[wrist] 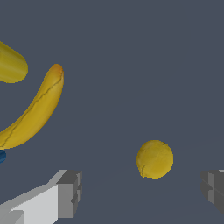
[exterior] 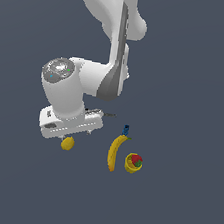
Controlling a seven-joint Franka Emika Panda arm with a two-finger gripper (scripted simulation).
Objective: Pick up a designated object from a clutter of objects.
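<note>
The lemon [exterior: 67,143] is small, round and plain yellow. It lies on the grey floor just below my hand in the exterior view. In the wrist view the lemon [wrist: 155,159] lies between my two fingers, nearer one of them, and touches neither. My gripper [wrist: 140,192] is open and empty; one grey fingertip [wrist: 70,192] and the other [wrist: 214,188] stand wide apart. In the exterior view the hand body hides the fingers.
A long yellow banana [exterior: 114,152] lies to the exterior view's right of the lemon and shows in the wrist view [wrist: 37,109]. A yellow cup with a red strawberry [exterior: 133,163] sits beyond it. A tiny blue piece [exterior: 126,129] and a thin dark tool [exterior: 106,114] lie by the banana's top.
</note>
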